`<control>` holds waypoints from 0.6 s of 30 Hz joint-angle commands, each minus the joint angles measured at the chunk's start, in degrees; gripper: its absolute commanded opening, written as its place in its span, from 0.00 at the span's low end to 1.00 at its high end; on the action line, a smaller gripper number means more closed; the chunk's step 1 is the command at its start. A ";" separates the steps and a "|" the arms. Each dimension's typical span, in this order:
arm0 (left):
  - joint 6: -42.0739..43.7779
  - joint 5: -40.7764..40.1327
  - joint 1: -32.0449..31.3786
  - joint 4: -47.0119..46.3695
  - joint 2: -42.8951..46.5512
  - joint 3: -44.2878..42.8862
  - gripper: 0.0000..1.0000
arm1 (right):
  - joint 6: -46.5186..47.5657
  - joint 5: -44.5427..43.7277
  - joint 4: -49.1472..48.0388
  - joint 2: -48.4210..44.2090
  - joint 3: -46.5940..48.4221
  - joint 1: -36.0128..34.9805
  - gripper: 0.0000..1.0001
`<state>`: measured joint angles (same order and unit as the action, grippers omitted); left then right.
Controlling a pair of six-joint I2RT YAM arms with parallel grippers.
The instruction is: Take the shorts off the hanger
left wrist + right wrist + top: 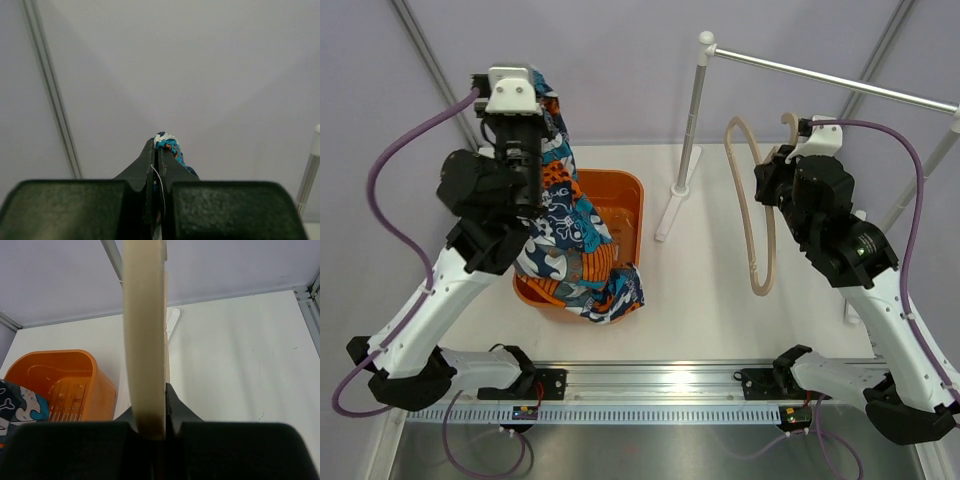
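The printed shorts point(568, 225) hang from my raised left gripper point(542, 100), their lower end draped into and over the front of the orange basket point(628, 200). In the left wrist view my left gripper point(158, 150) is shut on a bunch of the shorts point(170, 145). The beige hanger point(752, 205) is free of the shorts and hangs tilted over the table. My right gripper point(782, 160) is shut on its upper part, near the hook point(788, 124). In the right wrist view the hanger point(145, 340) stands clamped in my right gripper point(159, 407).
A grey rail point(830, 80) on a white stand point(690, 120) crosses the back right, its foot point(668, 215) beside the basket. The orange basket also shows in the right wrist view point(60, 380). A metal track point(650, 385) runs along the near table edge.
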<state>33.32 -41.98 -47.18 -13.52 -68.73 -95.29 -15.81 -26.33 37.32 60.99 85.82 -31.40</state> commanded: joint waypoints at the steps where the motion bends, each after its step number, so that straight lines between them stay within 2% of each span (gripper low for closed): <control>1: -15.90 8.30 5.07 10.95 -1.67 2.38 0.00 | 0.34 -1.18 -1.81 -1.40 -0.74 -0.51 0.00; 2: -19.49 10.49 6.56 12.71 -2.11 2.82 0.00 | 0.34 -1.18 -1.81 -1.66 -1.00 -0.51 0.00; 4: -21.01 13.23 6.92 17.63 -4.65 3.09 0.00 | 0.43 -1.44 -1.81 -1.58 -1.01 -0.51 0.00; 6: -23.99 11.49 7.01 21.06 -6.58 3.17 0.00 | 0.43 -1.53 -1.55 -1.66 -1.18 -0.59 0.00; 10: -32.77 8.58 8.32 23.88 -8.96 8.78 0.00 | -0.09 -1.36 -1.90 -2.72 -2.85 -0.51 0.00; 13: -45.15 9.89 11.66 25.73 -9.58 16.17 0.00 | -0.53 -1.27 -1.99 -3.42 -3.99 -0.51 0.00; 14: -52.84 13.55 14.72 27.04 -10.19 19.66 0.00 | -0.71 -1.27 -1.90 -3.51 -4.17 -0.51 0.00; 18: -69.59 21.83 22.73 28.29 -13.35 28.38 0.00 | -0.97 -1.36 -0.94 -3.77 -4.17 -0.51 0.00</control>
<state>-17.28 -27.00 -29.04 13.63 -80.31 -71.29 -16.10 -26.35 37.58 58.35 81.36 -31.40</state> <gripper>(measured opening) 0.020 0.078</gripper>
